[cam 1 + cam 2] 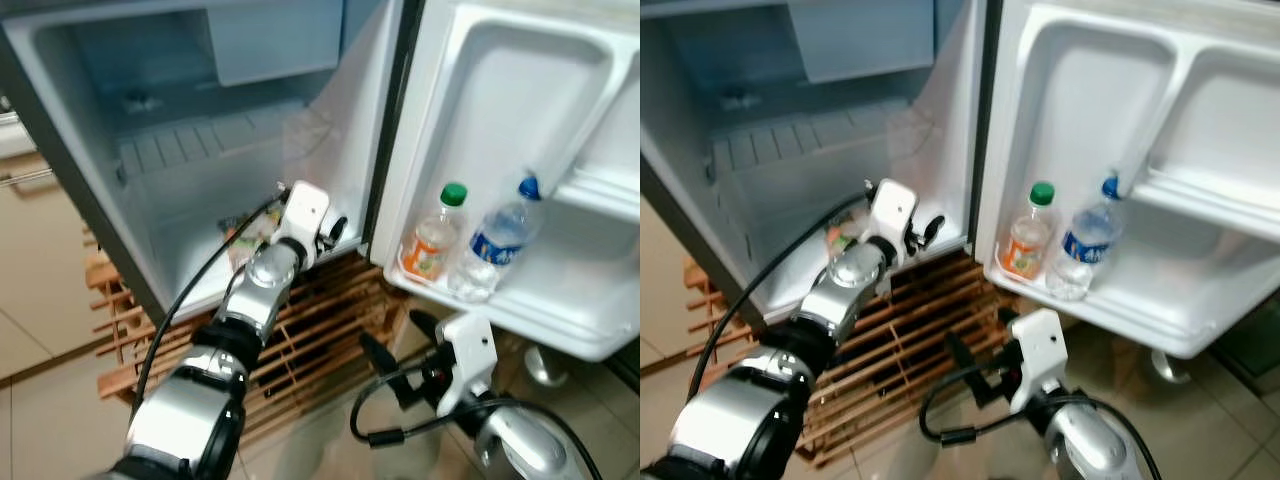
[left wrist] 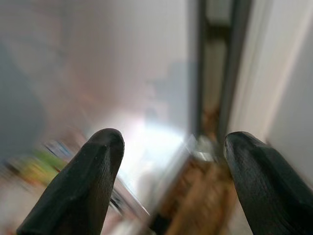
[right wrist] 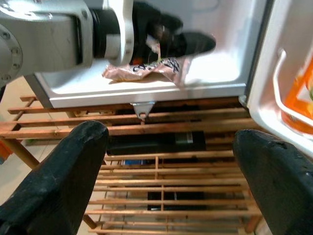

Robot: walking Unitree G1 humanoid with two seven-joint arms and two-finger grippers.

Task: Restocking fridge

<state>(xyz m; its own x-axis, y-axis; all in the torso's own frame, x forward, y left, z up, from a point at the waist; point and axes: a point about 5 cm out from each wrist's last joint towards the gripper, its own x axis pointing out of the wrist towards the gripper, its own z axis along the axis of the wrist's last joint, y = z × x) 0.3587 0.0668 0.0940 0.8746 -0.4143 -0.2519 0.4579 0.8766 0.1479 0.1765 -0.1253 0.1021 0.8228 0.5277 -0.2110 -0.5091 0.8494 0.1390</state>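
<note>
Left gripper (image 1: 335,228) is reaching into the open fridge (image 1: 180,150), low in the main compartment near the hinge-side wall, fingers spread apart and gripping nothing; the left wrist view is showing both black fingertips (image 2: 100,152) wide apart with white fridge wall beyond them. A crinkled snack packet (image 3: 146,69) is lying flat on the fridge floor, just behind and beside the left gripper's fingers, toward the robot's left; whether a fingertip is touching it is hard to tell since the left wrist view is blurred. Right gripper (image 1: 395,350) is hanging low in front of the fridge, below the door shelf (image 1: 560,320), fingers spread and holding nothing, pointing at the wooden slatted rack (image 1: 310,340) that the fridge is sitting on. Past the right gripper and above it, the fridge door (image 1: 520,130) is standing open, and its lower shelf is holding two upright bottles side by side: an orange-labelled bottle with a green cap (image 1: 435,235) nearer the hinge, and a clear water bottle with a blue cap (image 1: 495,245) just beside it, apparently touching. Black cables are trailing from both wrists.
</note>
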